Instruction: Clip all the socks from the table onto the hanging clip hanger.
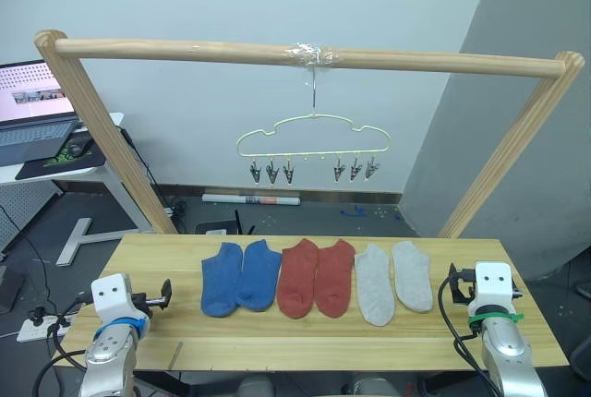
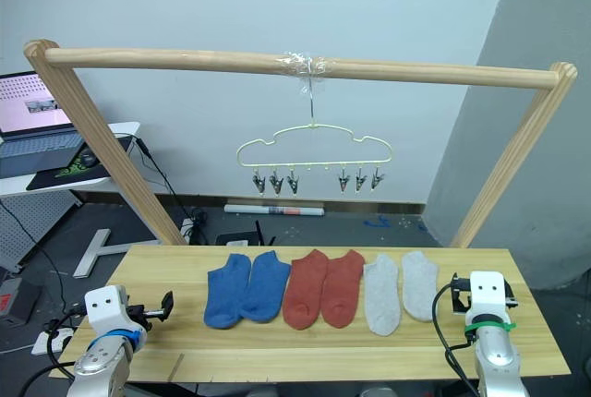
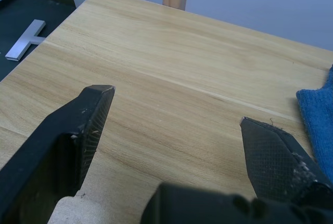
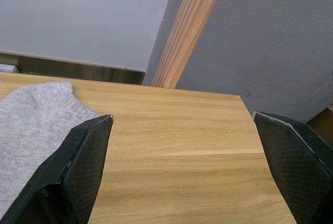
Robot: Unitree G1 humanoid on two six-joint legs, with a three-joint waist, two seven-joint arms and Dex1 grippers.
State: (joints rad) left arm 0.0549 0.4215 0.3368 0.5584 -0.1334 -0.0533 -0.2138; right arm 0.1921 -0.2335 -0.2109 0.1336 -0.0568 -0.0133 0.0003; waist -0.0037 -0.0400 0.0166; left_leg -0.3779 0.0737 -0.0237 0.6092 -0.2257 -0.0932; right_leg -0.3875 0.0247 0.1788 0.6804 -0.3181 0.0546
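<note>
Six socks lie in a row on the wooden table [image 1: 323, 346]: two blue socks [image 1: 240, 277], two rust-red socks [image 1: 316, 277] and two light grey socks [image 1: 393, 282]. Above them the pale yellow-green clip hanger [image 1: 314, 137] hangs by its hook from the pole, its metal clips [image 1: 271, 172] bare. My left gripper [image 1: 164, 294] rests open over the table's left end, left of the blue socks; a blue sock's edge [image 3: 318, 114] lies beside its fingers [image 3: 93, 114]. My right gripper [image 4: 182, 125] stands open at the table's right end, next to a grey sock [image 4: 31, 114].
A thick wooden frame pole [image 1: 185, 49] spans above the table on two slanted posts [image 1: 120, 148] at the back corners. A small white desk with a laptop [image 1: 32, 111] stands at the far left. A white tube [image 1: 251, 199] lies on the floor behind.
</note>
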